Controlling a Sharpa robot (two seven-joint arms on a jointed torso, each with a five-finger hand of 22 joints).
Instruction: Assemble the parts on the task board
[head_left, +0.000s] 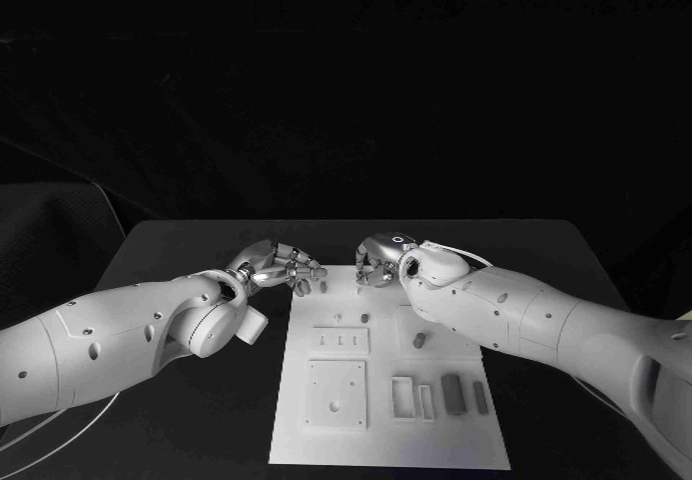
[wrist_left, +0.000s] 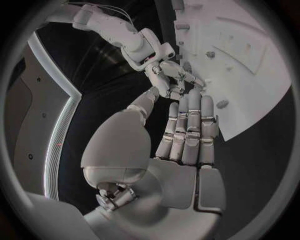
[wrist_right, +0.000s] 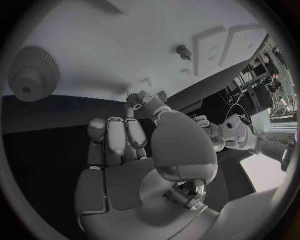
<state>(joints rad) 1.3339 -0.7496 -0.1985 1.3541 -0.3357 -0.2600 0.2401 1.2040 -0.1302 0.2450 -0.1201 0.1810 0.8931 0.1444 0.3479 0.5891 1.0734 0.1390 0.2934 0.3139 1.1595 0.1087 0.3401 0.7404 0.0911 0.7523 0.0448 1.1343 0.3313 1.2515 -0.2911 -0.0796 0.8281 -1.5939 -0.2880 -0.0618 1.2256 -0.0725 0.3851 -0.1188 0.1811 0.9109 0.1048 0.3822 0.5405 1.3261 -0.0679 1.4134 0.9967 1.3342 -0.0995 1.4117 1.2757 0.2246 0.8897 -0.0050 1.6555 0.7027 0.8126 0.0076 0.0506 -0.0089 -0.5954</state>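
While both hands meet at the far end of the board (head_left: 389, 440), we see the left hand (head_left: 277, 265) at the board's far left corner and the right hand (head_left: 381, 260) just beside it, over the far edge. The board lies on the black tabletop (head_left: 188, 250).

In the left wrist view, the left hand's fingers (wrist_left: 187, 127) lie straight and close together, pointing toward the board's edge, with the thumb held apart from them; we see nothing in them, so we read that hand as released. Just beyond their tips the right hand's fingers (wrist_left: 169, 75) are curled in over the board, and we cannot tell whether they hold a part.

In the right wrist view, the right hand's fingers (wrist_right: 119, 137) are bent in at the board's edge, with that hand's thumb tip close ahead of them. A small dark bit sits at that tip, too small for us to name. A toothed gear (wrist_right: 28, 75) stands on the board to one side of the right hand, and a small peg (wrist_right: 183, 50) stands farther off.

Nearer the robot than both sets of fingers, the board carries a slotted plate (head_left: 340, 342), a square plate (head_left: 336, 393), 2 pale frames (head_left: 411, 398) and 2 grey bars (head_left: 464, 393). A short peg (head_left: 420, 340) stands near the right forearm.
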